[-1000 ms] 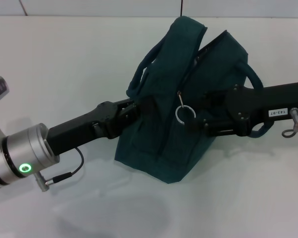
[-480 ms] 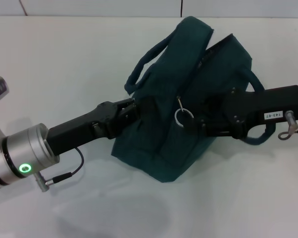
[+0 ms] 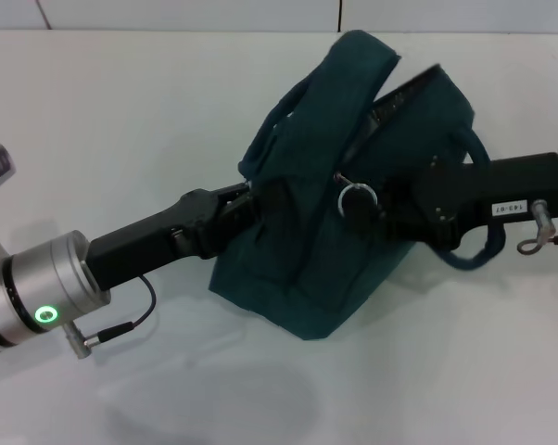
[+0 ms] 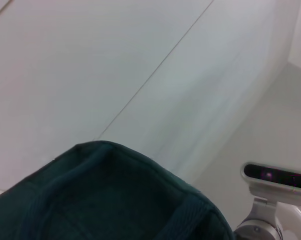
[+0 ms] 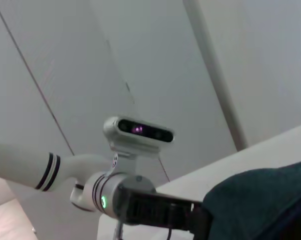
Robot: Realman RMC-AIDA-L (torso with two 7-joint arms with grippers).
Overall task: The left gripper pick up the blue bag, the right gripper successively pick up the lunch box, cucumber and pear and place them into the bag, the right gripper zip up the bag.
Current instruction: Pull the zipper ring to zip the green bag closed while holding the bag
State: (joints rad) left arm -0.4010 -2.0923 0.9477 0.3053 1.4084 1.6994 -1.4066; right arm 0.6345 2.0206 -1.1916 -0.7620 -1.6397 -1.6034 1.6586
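right gripper is closing at ring pull. left gripper at blue bag; jaws' state: cannot tell.

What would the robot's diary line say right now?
phase: zipping | left gripper: holding blue bag side | right gripper: at zipper ring | table: white

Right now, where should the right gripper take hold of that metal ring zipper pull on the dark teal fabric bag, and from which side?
Probably pinch the round metal ring itself, coming from the robot's right, where the right gripper already sits. The ring hangs free off the dark teal fabric bag, so its rim is exposed. The left gripper holds the bag's other side.
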